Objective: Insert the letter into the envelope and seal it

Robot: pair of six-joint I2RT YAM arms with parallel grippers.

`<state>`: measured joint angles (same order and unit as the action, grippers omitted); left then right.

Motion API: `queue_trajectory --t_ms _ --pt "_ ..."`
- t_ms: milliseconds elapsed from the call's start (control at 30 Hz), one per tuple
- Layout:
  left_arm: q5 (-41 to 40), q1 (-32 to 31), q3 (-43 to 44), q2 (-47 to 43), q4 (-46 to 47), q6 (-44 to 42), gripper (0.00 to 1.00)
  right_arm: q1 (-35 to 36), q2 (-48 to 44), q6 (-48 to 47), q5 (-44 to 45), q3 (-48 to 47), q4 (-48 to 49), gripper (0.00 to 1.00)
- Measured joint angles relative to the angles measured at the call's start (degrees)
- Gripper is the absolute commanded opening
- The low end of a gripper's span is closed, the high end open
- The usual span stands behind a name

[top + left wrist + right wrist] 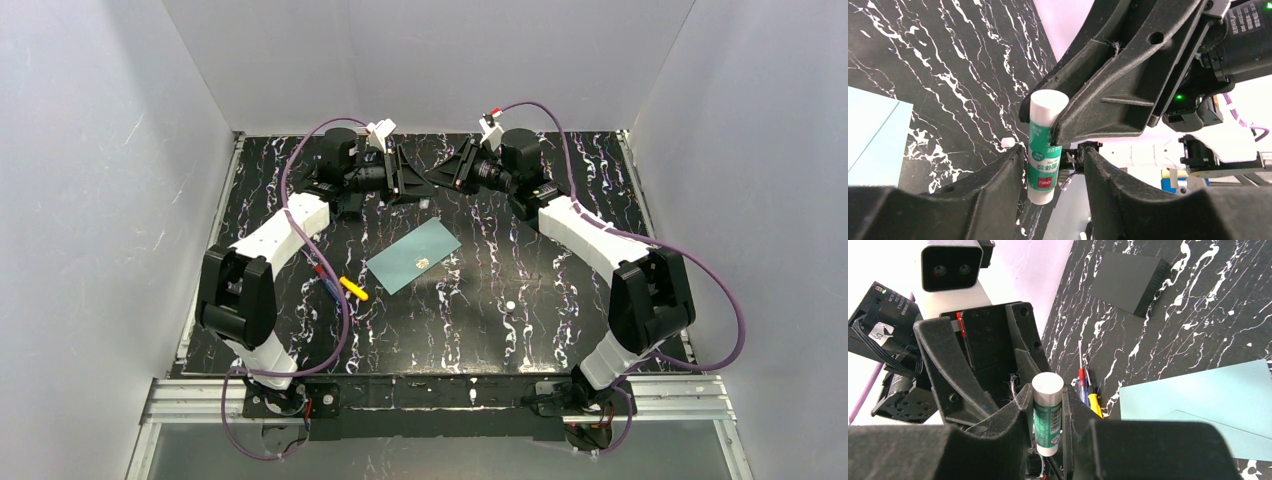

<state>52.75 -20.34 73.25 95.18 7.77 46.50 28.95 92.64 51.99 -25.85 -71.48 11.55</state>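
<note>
Two screwdrivers lie at the left, just beside the near-left end of the teal envelope. The left gripper hangs over the far middle of the table. Its fingers are spread wider than the green-and-white glue stick standing between them, so the stick sits close to one finger but is not squeezed. The envelope lies flat on the near side of both grippers, its long axis running from near-left to far-right, and the left arm looks slightly nearer to it. The right gripper, nose to nose with the left, is clenched on the stick's barrel. Further right, a small white piece, perhaps a cap, lies well apart. The letter shows in no view. It may be inside the envelope, but I cannot tell that, nor whether the flap is stuck down.
</note>
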Motion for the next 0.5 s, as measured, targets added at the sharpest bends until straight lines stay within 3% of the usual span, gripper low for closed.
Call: queue_trajectory --t_ms 200,233,300,367,500 --pt "2.2 -0.1 0.5 1.6 2.1 1.3 0.01 0.0 0.5 1.0 -1.7 -1.0 0.1 0.16" --pt "3.0 -0.1 0.8 2.1 2.3 1.4 0.00 0.0 0.7 1.1 -1.7 -1.1 -0.2 0.23" --pt "3.7 -0.1 1.0 2.7 2.7 1.3 0.00 -0.2 0.8 1.0 -1.8 -1.2 -1.0 0.49" --pt "4.4 -0.1 1.0 3.0 2.8 1.0 0.00 -0.2 0.8 0.2 -1.8 -1.6 -2.3 0.67" --pt "6.9 0.0 0.9 3.0 2.8 -1.8 0.00 -0.5 0.7 -4.3 -2.8 -2.9 -4.4 0.71"
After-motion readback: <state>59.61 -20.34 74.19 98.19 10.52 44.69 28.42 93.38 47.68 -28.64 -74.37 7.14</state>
